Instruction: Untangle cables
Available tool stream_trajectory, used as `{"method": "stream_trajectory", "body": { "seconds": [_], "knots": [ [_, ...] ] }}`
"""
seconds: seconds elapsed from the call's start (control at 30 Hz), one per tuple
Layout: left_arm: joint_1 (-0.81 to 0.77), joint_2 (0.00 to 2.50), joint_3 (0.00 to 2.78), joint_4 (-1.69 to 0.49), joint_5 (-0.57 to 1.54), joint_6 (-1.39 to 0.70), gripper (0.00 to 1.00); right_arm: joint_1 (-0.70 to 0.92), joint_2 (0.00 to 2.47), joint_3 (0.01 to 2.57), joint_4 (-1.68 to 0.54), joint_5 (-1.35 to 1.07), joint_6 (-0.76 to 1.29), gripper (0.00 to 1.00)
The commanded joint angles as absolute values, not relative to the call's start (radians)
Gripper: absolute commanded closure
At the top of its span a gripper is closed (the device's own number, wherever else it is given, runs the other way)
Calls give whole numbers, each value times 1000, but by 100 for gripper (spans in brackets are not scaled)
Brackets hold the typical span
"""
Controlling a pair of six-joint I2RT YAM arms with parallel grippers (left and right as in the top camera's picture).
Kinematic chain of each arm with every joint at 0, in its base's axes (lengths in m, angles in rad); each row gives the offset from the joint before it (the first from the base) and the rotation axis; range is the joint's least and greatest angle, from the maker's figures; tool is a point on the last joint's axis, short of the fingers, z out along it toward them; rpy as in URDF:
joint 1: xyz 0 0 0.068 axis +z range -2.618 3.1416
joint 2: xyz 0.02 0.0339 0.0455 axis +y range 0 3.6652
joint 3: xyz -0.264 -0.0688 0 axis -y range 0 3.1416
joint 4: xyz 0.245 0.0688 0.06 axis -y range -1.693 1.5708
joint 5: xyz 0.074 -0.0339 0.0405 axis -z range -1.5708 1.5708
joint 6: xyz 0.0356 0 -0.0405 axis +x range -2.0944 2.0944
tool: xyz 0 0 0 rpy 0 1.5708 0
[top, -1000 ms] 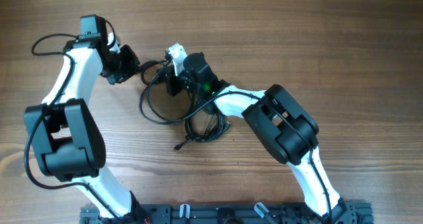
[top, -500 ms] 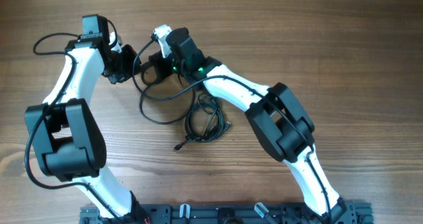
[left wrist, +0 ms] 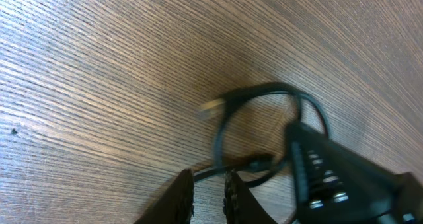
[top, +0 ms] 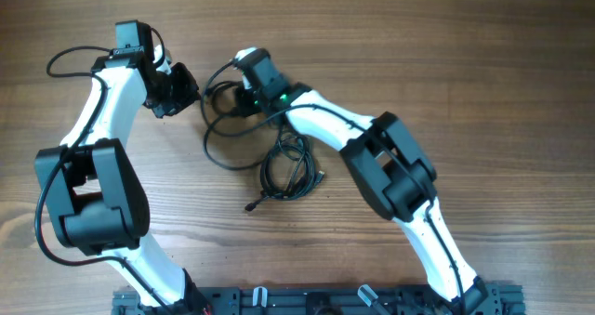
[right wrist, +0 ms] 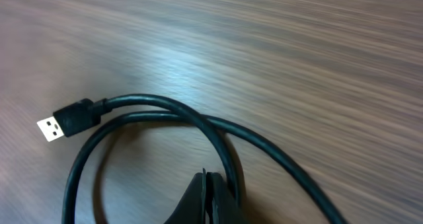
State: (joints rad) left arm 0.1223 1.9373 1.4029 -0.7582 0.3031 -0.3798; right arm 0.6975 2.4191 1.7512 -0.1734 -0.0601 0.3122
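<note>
Thin black cables lie tangled mid-table: a wide loop (top: 216, 146), a tighter coil (top: 288, 171) and a loose plug end (top: 251, 206). My left gripper (top: 193, 87) sits at the loop's upper left. Its fingers (left wrist: 182, 197) stand a narrow gap apart with bare wood between them, and a cable (left wrist: 248, 164) crosses just past their tips. My right gripper (top: 240, 99) is over the loop's top. In its wrist view the right gripper (right wrist: 207, 179) is shut, and a cable (right wrist: 198, 118) curves past right beside it. That cable ends in a silver-tipped USB plug (right wrist: 66, 120).
The wooden table (top: 483, 64) stretches bare to the right and far side. The right arm's body (left wrist: 330, 171) fills the lower right of the left wrist view. A thicker arm wire (top: 60, 59) loops at the left arm's far side.
My right gripper swung up and left, then eased back right, dragging the upper cable loop with it. The left arm stayed put. The coil and plug end did not move.
</note>
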Motion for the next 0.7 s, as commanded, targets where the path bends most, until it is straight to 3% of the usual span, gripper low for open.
{"method": "stream_trajectory", "body": {
  "seconds": [0.0,0.43,0.67],
  "knots": [
    [120,1919,1395,-756,294,-383,80,574,2452,1726,-289,16,389,96],
    [120,1919,1395,-756,294,-383,80,141,2452,1726,-645,-75,415,88],
    [120,1919,1395,-756,294,-383,80,-113,2452,1726,-903,7,306,90]
  ]
}}
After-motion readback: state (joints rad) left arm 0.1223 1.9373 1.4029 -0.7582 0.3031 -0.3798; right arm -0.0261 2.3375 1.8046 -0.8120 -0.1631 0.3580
